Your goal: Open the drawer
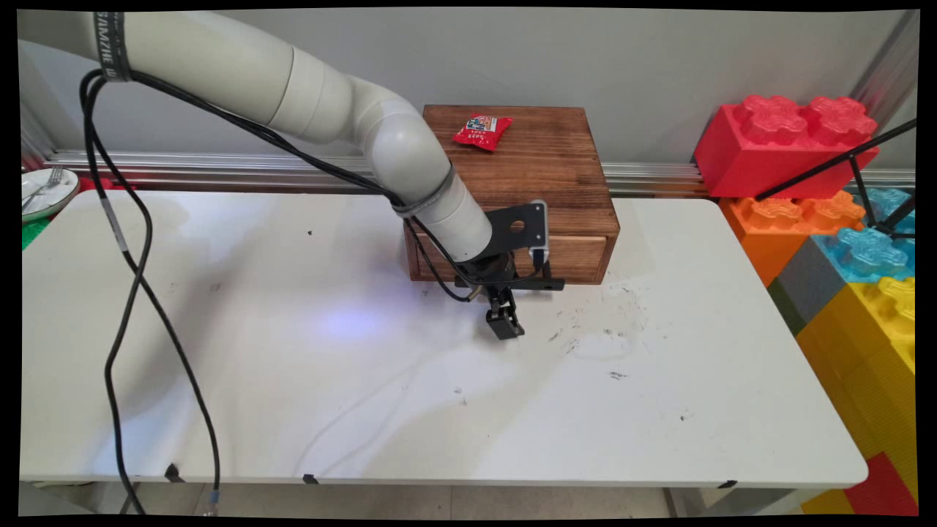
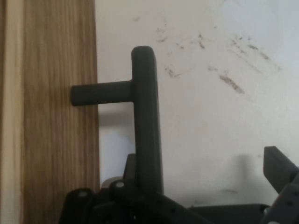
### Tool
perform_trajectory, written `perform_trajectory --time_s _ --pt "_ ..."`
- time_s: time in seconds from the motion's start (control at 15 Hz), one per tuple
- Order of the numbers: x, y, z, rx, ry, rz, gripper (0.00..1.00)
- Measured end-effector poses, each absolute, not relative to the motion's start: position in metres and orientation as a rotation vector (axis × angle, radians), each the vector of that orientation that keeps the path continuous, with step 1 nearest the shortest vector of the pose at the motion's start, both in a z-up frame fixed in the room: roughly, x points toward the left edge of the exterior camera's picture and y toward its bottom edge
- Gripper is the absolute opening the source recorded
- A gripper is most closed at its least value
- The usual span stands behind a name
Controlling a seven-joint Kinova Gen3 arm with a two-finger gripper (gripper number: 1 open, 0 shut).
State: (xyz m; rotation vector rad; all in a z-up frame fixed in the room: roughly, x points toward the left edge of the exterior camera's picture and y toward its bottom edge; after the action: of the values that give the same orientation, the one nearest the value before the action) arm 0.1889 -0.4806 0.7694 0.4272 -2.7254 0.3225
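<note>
Tool spread wide beside the black handle of the wooden drawer box, low over the desk.

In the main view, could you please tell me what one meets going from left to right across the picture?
Plate with fork → black cables → pincer → wooden drawer box → big toy bricks.

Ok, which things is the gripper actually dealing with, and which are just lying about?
In play: gripper, open at the drawer's black handle; wooden drawer box.
Lying about: red packet on the box; plate with fork; toy bricks.
</note>
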Motion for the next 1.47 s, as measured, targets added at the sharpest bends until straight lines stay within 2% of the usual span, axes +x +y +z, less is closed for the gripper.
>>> perform_trajectory --time_s 1.47 --pt "0.151 -0.412 0.757 0.417 -2.67 0.247 1.0"
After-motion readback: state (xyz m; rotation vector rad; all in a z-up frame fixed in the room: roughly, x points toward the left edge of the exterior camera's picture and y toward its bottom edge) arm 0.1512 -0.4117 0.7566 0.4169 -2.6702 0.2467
